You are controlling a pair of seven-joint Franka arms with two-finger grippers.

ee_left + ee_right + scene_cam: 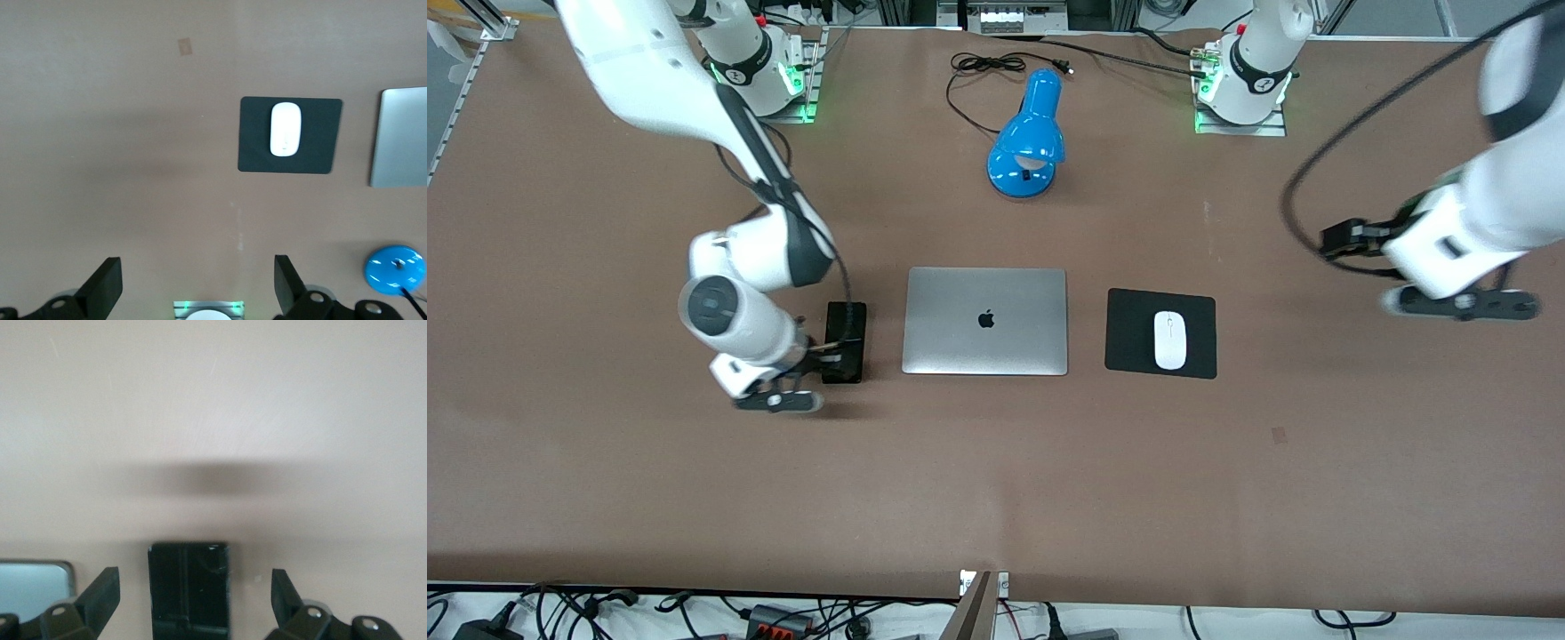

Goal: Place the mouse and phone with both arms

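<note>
The white mouse (1169, 340) lies on a black square pad (1199, 313), beside the laptop toward the left arm's end. It also shows in the left wrist view (285, 129). The black phone (845, 342) lies flat on the table beside the laptop, toward the right arm's end. My right gripper (779, 402) hangs open just above the phone's end nearer the front camera. In the right wrist view the phone (190, 590) lies between the spread fingers of that gripper (193, 580), untouched. My left gripper (1463, 304) is open and empty (197, 287), high over bare table toward the left arm's end, well apart from the pad.
A closed silver laptop (985, 320) lies mid-table between phone and pad. A blue desk lamp (1024, 133) with a black cable (987, 64) stands farther from the front camera, between the arm bases. The brown table (996, 480) is bare nearer the front camera.
</note>
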